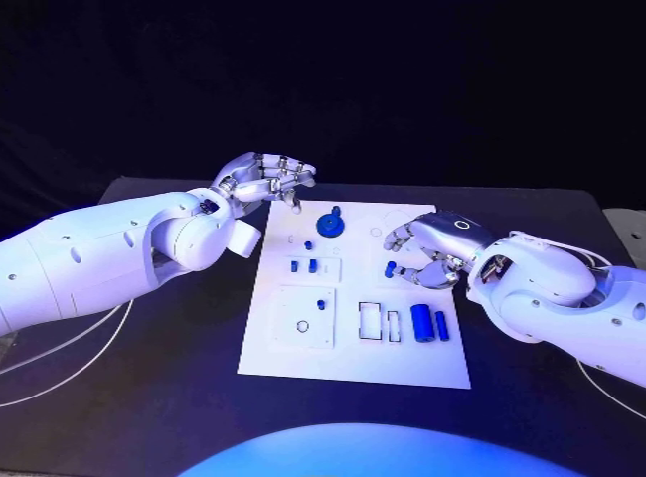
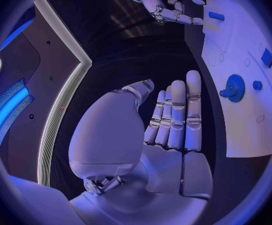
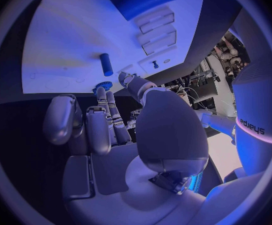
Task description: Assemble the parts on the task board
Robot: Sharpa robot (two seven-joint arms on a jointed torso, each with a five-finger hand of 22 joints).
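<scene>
The white task board (image 1: 355, 343) lies in the middle of the table. A blue gear (image 1: 330, 224) sits near its far edge, and two blue cylinders (image 1: 429, 322) lie at its right side. My left hand (image 1: 266, 179) hovers over the board's far left corner with its fingers (image 2: 176, 115) stretched out and nothing in them; the gear (image 2: 235, 88) lies to the right of them and slightly nearer me. My right hand (image 1: 426, 248) hangs over the board's right half, fingers loosely curled and empty. A small blue peg (image 1: 391, 268) lies just under its fingertips; it appears again as a short peg (image 3: 106, 64) on the board (image 3: 67, 40).
Two small blue pieces (image 1: 304, 265) stand in a recessed block left of centre. A tiny peg (image 1: 323, 301) stands in the square plate below them. Two empty slots (image 1: 381, 320) lie beside the cylinders. Black table (image 1: 151, 368) surrounds the board.
</scene>
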